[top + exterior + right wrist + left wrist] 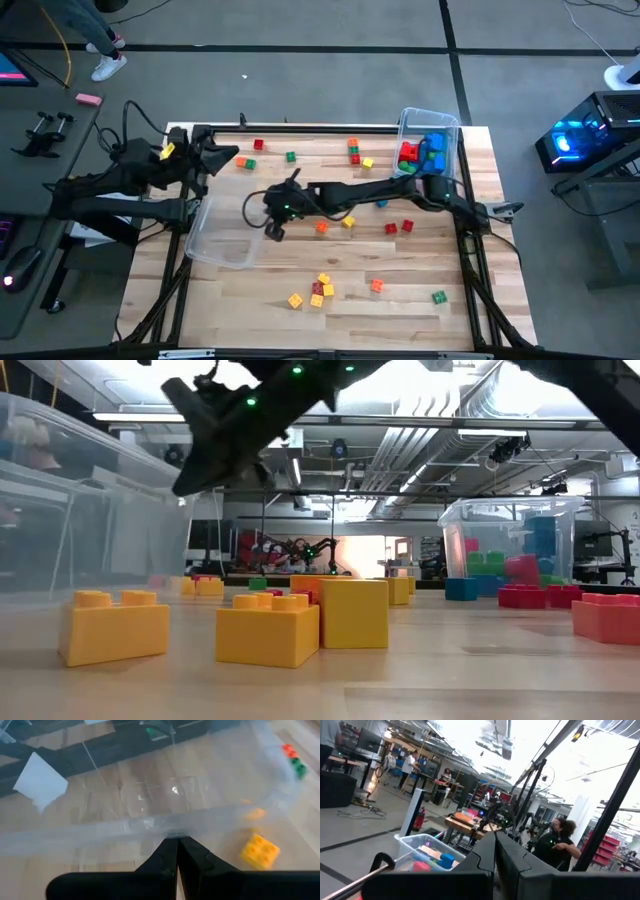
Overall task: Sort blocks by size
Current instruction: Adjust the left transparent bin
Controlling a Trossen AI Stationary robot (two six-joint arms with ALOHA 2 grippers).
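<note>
Small blocks in red, yellow, orange and green lie scattered over the wooden table. Larger blue, red and green blocks fill a clear bin at the far right. A second clear bin stands at the left edge. My right gripper reaches across the table, shut, with its tips at that bin's right rim. A yellow block lies just beside it. My left gripper is shut and raised at the far left, holding nothing. My right gripper's shut fingertips come slanting down from the table's right side and stand at the left bin's rim. I cannot tell whether they touch it.
In the low view, yellow blocks stand close to the near edge, with the left bin's wall behind them. Bare wood lies along the near left of the table. People show in the room beyond the table.
</note>
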